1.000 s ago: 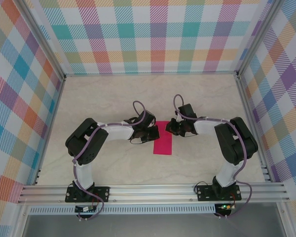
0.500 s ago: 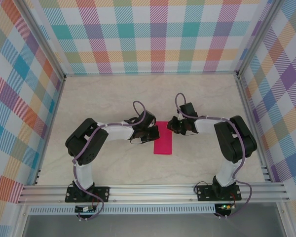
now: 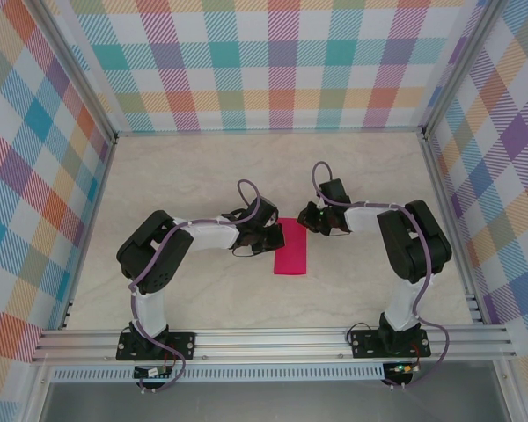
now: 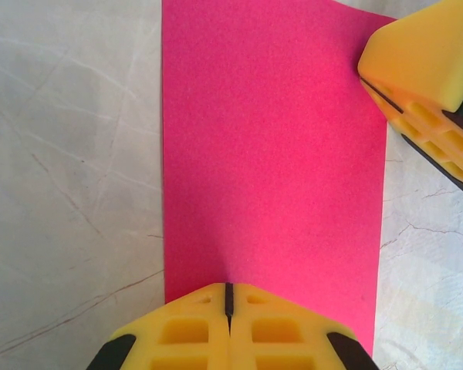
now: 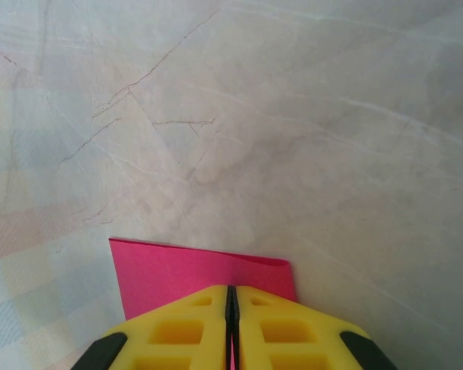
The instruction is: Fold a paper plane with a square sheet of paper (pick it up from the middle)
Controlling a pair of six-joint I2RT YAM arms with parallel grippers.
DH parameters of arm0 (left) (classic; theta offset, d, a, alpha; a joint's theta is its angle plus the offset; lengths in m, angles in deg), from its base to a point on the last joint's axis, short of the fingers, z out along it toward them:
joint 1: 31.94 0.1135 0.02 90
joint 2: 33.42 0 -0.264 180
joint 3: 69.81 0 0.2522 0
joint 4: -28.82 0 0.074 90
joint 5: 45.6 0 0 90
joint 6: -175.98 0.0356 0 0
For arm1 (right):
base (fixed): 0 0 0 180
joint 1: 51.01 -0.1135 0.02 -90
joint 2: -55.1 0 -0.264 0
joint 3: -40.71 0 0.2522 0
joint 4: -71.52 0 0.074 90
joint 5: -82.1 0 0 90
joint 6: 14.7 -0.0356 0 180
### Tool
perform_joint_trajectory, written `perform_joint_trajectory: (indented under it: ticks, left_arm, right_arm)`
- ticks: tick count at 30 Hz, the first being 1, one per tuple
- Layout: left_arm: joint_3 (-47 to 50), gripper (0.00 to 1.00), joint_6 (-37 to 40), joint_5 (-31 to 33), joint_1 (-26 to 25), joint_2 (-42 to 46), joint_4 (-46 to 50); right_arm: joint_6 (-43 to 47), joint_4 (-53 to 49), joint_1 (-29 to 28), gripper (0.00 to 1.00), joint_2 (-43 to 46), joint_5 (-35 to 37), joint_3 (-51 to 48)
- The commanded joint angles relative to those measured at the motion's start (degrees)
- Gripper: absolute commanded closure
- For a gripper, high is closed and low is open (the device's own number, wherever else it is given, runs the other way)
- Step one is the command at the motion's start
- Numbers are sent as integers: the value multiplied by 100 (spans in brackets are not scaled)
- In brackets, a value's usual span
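Tabletop (image 3: 202, 176) pale, veined, under pink paper (image 3: 290, 251) — plaid walls (image 3: 282, 61).

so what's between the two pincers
just the pink paper on the table, running from the left pincer to the right pincer; the left wrist view shows it best

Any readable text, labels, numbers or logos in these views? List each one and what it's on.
No readable text anywhere.
Pink paper: plain, no print.
Left gripper and right gripper: bare yellow, no markings.
Plaid walls: pattern only, no words.
Small board at the left arm base: too small to tell whether anything is printed on it.
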Motion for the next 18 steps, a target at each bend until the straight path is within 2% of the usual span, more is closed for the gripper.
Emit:
perform_joint_trajectory:
  ticks: [1,4,10,18]
  left_arm:
    - [221,98,58,494,-35,-270,1038]
    - [224,98,59,491,-34,-265,1040]
    - [201,98,54,491,-31,-278,1043]
    - [137,98,58,491,-39,-309,1057]
  right_arm:
    - [-41,67,68,89,61,147,62]
    - [76,28,74,89,336,113,71]
    - [118,329,41,88,832,-609,-319]
    - [90,204,40,88,346,-487,-185]
